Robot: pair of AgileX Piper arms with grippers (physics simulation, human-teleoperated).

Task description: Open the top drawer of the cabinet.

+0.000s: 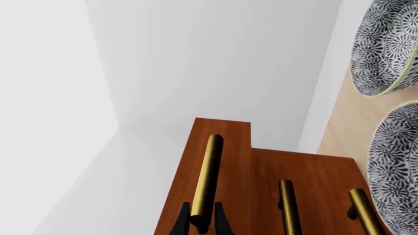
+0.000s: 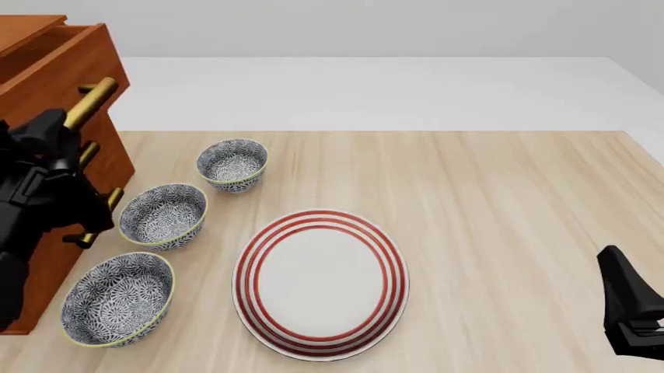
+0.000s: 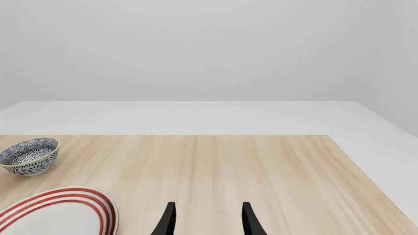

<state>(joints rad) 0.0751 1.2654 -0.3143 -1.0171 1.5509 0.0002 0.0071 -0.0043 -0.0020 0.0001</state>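
At the far left stands the cabinet point(image 2: 42, 233); its top drawer point(image 2: 64, 58) sticks out a little. The left gripper point(image 1: 201, 223) is closed on the brass handle point(image 1: 207, 171). Beside it lie 3 bowls point(image 2: 163, 215) and a striped plate point(image 2: 319, 281). The right gripper point(image 3: 205, 220) hangs with fingers apart, holding nothing.

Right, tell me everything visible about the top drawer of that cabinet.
The top drawer is a reddish-brown wooden box, uppermost in the cabinet at the table's left edge. It stands pulled out ahead of the two lower drawer fronts. Its brass bar handle sits between the left gripper fingers, which close on it. Nothing else touches it; a strip of its inside is visible.
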